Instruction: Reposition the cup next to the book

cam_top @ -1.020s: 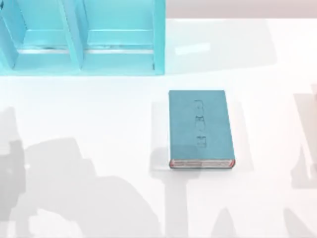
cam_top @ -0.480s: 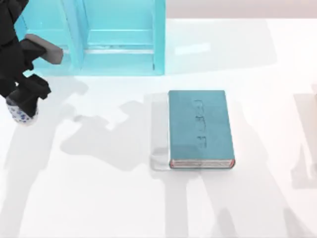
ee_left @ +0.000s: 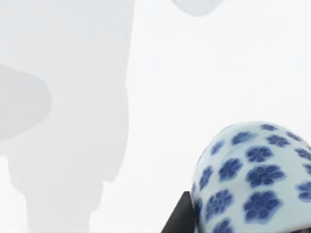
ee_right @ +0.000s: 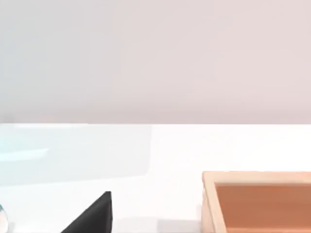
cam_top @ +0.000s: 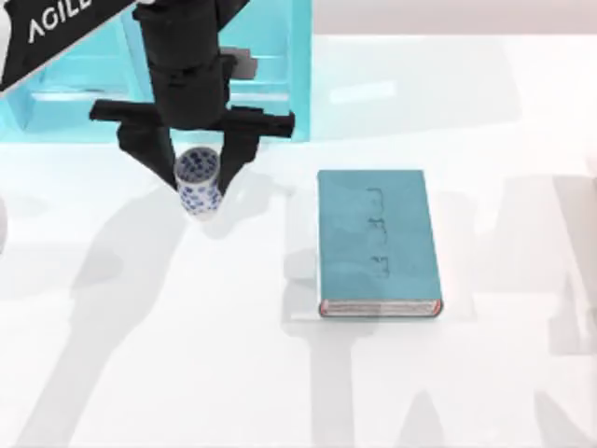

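A white table [cam_top: 485, 112] bears a light-blue shelf unit [cam_top: 84, 93] at its far left.

White letters "AGILE", cut off, on the left arm [cam_top: 56, 28].

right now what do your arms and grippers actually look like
The left arm is matte black, a round barrel-like wrist segment above a flat black crossbar that carries the left gripper, two blocky black fingers. White capital lettering, partly cut off, runs along a black link at the top view's upper left. A black wedge-shaped fingertip appears in the right wrist view.
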